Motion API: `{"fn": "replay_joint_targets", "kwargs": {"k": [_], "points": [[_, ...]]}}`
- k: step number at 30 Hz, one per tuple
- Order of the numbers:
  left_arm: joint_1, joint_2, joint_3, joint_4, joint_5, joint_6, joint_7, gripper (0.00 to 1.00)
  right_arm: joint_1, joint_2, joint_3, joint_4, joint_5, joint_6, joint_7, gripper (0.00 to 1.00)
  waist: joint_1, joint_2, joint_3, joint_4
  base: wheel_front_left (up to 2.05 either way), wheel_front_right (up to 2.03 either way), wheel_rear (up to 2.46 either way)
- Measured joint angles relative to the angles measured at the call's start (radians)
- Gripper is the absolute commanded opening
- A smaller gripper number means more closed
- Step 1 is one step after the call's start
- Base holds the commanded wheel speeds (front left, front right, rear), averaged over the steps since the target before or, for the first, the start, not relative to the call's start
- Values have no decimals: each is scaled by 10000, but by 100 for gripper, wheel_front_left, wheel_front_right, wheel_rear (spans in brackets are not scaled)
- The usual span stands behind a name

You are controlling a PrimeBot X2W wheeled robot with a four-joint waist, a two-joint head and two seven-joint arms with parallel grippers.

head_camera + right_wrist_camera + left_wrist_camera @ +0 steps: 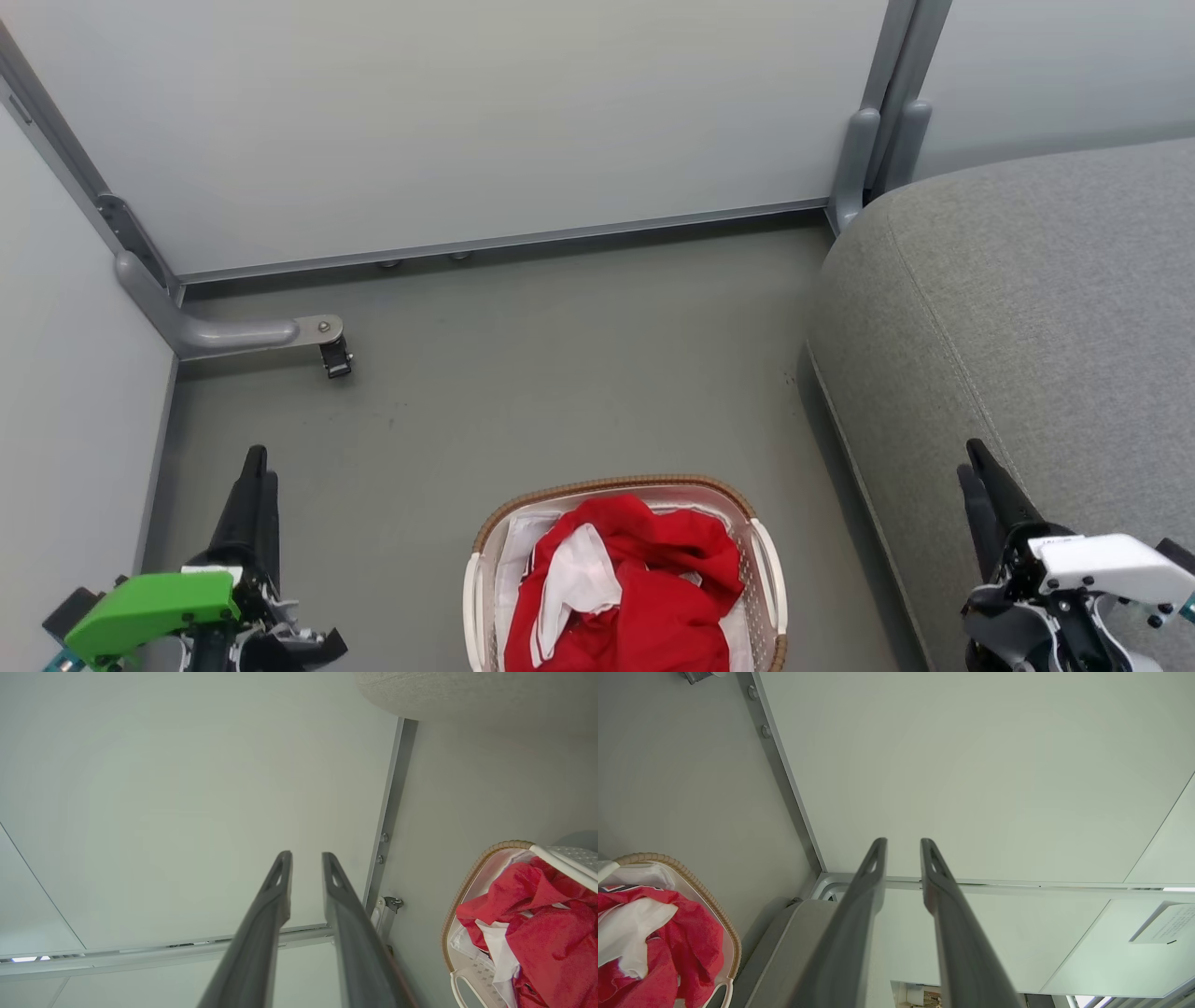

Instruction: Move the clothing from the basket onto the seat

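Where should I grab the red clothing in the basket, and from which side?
Pinch the bunched red fold at the far end of the clothing, straight down from above. The basket walls ring the heap, blocking the sides; that raised crease probably gives the jaws a bite.

1 basket [607, 485], 1 seat [1027, 299], 1 clothing heap [672, 583], 2 grippers [257, 462] [969, 459]

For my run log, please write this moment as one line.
clothing: in basket | seat: right of basket | left gripper: open, empty | right gripper: open, empty
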Motion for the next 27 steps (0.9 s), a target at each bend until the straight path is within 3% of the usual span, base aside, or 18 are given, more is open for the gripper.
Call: {"fn": "replay_joint_targets", "kwargs": {"k": [13,27], "points": [[348,-54,-610,81,222,40,-531,100,382,119,184,226,-199,-2,-518,100,0,0,18,-2,0,0,0],[395,-50,-861,-397,2157,40,-1135,100,393,92,-314,90,-2006,-2,-1126,100,1,0,20,2,0,0,0]]}}
